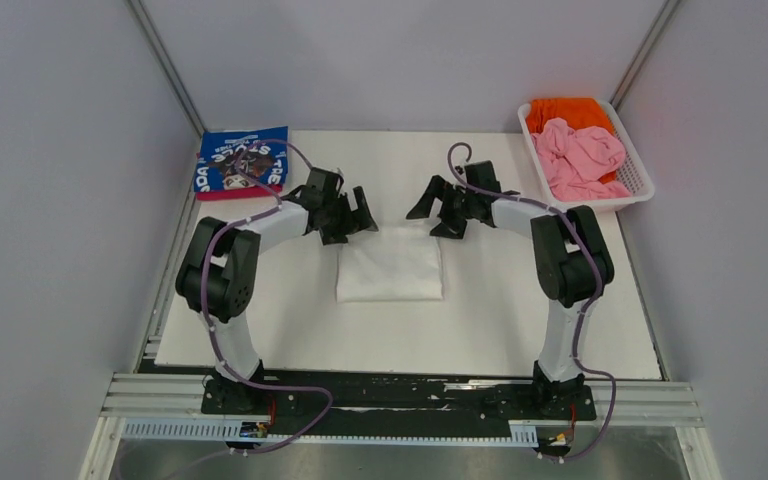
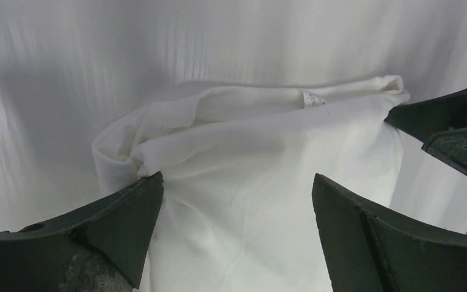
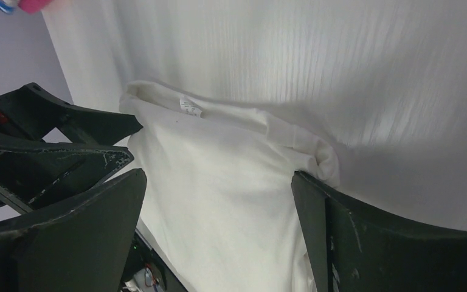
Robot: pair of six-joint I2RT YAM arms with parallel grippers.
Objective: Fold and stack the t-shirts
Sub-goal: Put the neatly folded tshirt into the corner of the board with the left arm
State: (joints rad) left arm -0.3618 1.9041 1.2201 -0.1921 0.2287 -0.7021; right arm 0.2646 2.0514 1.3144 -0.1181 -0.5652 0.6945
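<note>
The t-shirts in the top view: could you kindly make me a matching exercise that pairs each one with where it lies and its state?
Things:
1. white t-shirt
2. blue t-shirt
3. pink t-shirt
4. orange t-shirt

Places and states:
A. crumpled on top in the basket
B. folded at the far left corner of the table
C. folded at the middle of the table
D. at the far end of the basket, partly under another shirt

Pairs: 1-C, 2-B, 3-A, 4-D
</note>
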